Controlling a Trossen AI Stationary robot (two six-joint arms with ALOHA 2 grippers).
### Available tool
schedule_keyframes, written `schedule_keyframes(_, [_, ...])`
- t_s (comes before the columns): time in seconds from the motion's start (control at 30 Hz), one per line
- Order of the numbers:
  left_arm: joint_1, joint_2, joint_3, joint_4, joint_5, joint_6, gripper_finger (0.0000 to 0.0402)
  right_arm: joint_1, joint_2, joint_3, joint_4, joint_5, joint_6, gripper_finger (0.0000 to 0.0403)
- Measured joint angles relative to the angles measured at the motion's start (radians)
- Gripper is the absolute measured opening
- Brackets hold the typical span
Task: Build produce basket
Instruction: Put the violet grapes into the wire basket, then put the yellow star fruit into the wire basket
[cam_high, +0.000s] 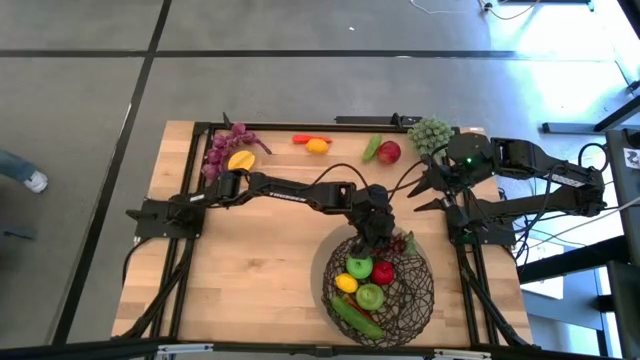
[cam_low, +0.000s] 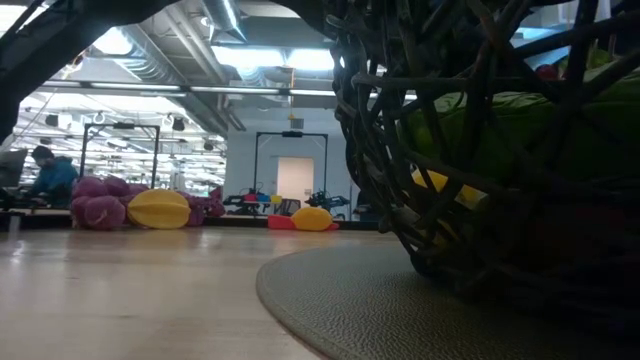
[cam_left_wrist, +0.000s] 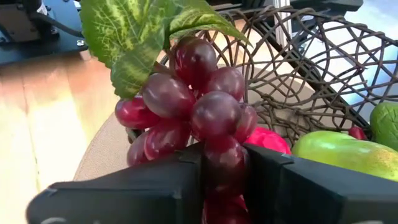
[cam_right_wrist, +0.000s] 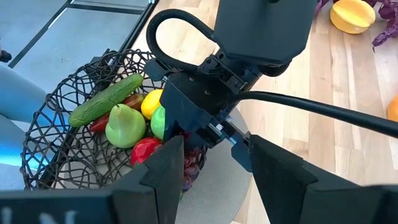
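Observation:
The basket (cam_high: 425, 300), a dark woven wire bowl, stands on a round mat near the table's front edge. In it lie a lemon (cam_high: 346, 284), a red apple (cam_high: 383, 271), a green apple (cam_high: 370, 296) and a cucumber (cam_high: 355, 315). My left gripper (cam_high: 376, 240) reaches over the basket's far rim, shut on a bunch of red grapes (cam_left_wrist: 199, 106) with green leaves (cam_left_wrist: 134, 37). My right gripper (cam_right_wrist: 217, 168) hangs open above the table's right side, holding nothing. My left gripper pinches the grapes at the near end of the bunch (cam_left_wrist: 224, 163) between its two fingers (cam_left_wrist: 180, 186). The fingers slant down from the table's left. The rest of the bunch, leaves foremost, sticks out past the fingertips over the basket's rim (cam_left_wrist: 292, 93).
Along the far edge lie purple grapes (cam_high: 225, 150), a yellow fruit (cam_high: 242, 159), an orange fruit with a red chili (cam_high: 315, 144), a red apple (cam_high: 389, 152) and green grapes (cam_high: 430, 132). Bare wood lies left of the basket.

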Motion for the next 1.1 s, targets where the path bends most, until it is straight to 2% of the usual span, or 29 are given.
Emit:
schedule_keyframes(0.43, [-0.001, 0.0, 0.0, -0.004, 0.0, -0.033, 0.009, 0.0, 0.0, 0.0, -0.004, 0.0, 0.001, 0.0177])
schedule_keyframes(0.53, [-0.005, 0.0, 0.0, -0.01, -0.018, -0.081, 0.0094, 0.0, 0.0, 0.0, -0.004, 0.0, 0.001, 0.0177])
schedule_keyframes(1.1, [0.001, 0.0, 0.0, -0.023, -0.039, -0.076, 0.009, 0.0, 0.0, 0.001, -0.007, 0.0, 0.001, 0.0177])
